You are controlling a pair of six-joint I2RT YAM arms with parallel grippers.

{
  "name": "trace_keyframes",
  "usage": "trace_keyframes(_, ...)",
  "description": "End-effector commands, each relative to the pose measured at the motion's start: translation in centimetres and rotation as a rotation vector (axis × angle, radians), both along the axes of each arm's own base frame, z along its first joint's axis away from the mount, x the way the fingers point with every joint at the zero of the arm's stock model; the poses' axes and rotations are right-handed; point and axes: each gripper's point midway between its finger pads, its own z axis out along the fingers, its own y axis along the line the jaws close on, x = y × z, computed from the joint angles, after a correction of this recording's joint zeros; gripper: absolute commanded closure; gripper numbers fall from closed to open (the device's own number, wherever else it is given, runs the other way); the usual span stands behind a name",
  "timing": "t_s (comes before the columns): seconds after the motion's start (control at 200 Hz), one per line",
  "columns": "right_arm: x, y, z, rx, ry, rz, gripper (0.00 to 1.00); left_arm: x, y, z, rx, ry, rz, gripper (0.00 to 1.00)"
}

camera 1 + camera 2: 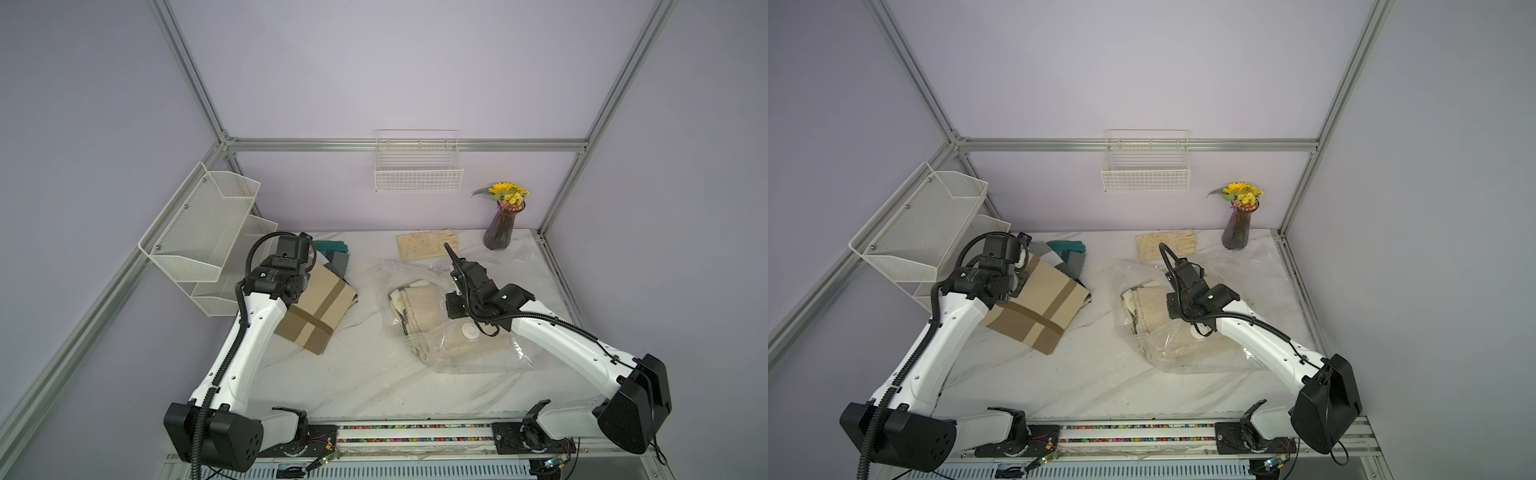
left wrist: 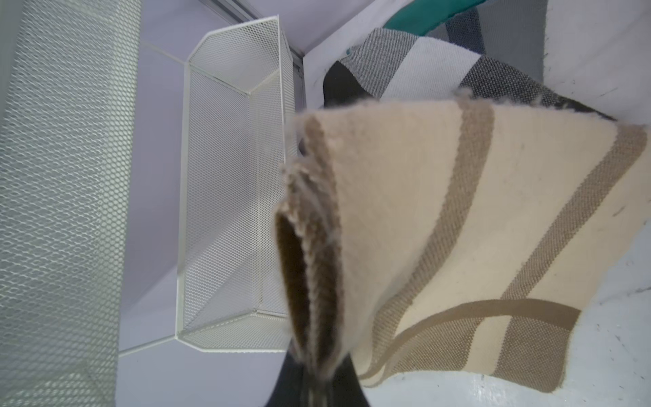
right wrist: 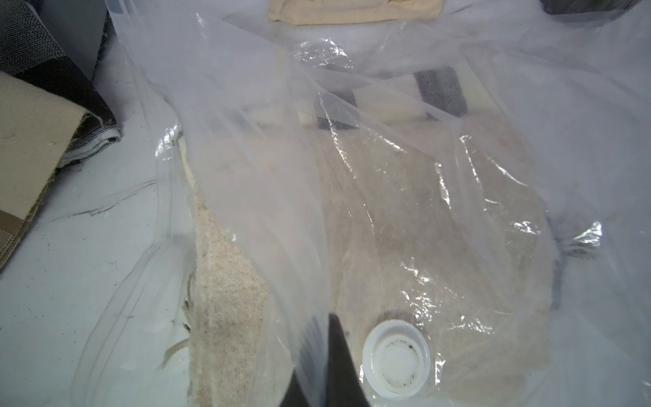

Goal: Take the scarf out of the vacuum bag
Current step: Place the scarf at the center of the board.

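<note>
A tan scarf with brown stripes (image 1: 320,307) (image 1: 1038,307) lies outside the bag on the left of the table. One folded edge of it is lifted, and my left gripper (image 2: 317,384) is shut on that edge. The crinkly clear vacuum bag (image 1: 478,353) (image 1: 1183,353) lies at the right, white valve cap (image 1: 471,331) (image 3: 396,359) facing up. A fuzzy beige folded cloth (image 1: 419,307) (image 3: 225,282) sits inside it, the clear film reaching past its left edge. My right gripper (image 3: 318,366) is shut on a raised fold of the bag's top film beside the valve.
A grey checked cloth (image 1: 337,264) and a teal glove (image 1: 330,246) lie behind the striped scarf. Cream gloves (image 1: 428,244) and a purple vase of yellow flowers (image 1: 503,226) stand at the back. A white mesh shelf (image 1: 199,232) hangs on the left wall, a wire basket (image 1: 417,166) on the back wall.
</note>
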Motion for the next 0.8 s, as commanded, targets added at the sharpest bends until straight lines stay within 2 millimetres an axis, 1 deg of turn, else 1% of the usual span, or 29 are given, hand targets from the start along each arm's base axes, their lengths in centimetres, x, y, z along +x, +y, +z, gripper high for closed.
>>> trace_keyframes(0.0, 0.2, -0.2, 0.9, 0.013, -0.033, 0.001, 1.0, 2.3, 0.3, 4.6, 0.034, -0.15, -0.006, 1.0)
trace_keyframes(0.205, 0.2, -0.2, 0.9, 0.011, -0.033, 0.001, 1.0, 4.6, -0.2, 4.1, 0.039, -0.138, -0.026, 1.0)
trace_keyframes(0.3, 0.1, -0.3, 0.8, 0.008, -0.031, 0.001, 1.0, 5.4, -0.3, 3.4, 0.05, -0.129, -0.032, 1.0)
trace_keyframes(0.365, 0.1, -0.3, 0.8, 0.008, -0.034, -0.001, 1.0, 5.6, -0.2, 3.4, 0.063, -0.135, -0.032, 1.0)
trace_keyframes(0.375, 0.1, -0.4, 0.8, 0.007, -0.033, -0.001, 1.0, 6.2, -0.3, 2.5, 0.069, -0.112, -0.033, 1.0)
trace_keyframes(0.41, 0.1, -0.4, 0.7, 0.004, -0.031, -0.001, 1.0, 6.6, -0.2, 1.9, 0.079, -0.101, -0.035, 1.0)
trace_keyframes(0.55, 0.0, -0.4, 0.7, 0.005, -0.032, -0.003, 1.0, 8.1, -0.1, 1.0, 0.114, -0.113, -0.036, 1.0)
trace_keyframes(0.795, 0.0, -0.6, 0.7, -0.001, -0.034, -0.006, 1.0, 10.9, 0.7, -0.7, 0.18, -0.151, 0.006, 1.0)
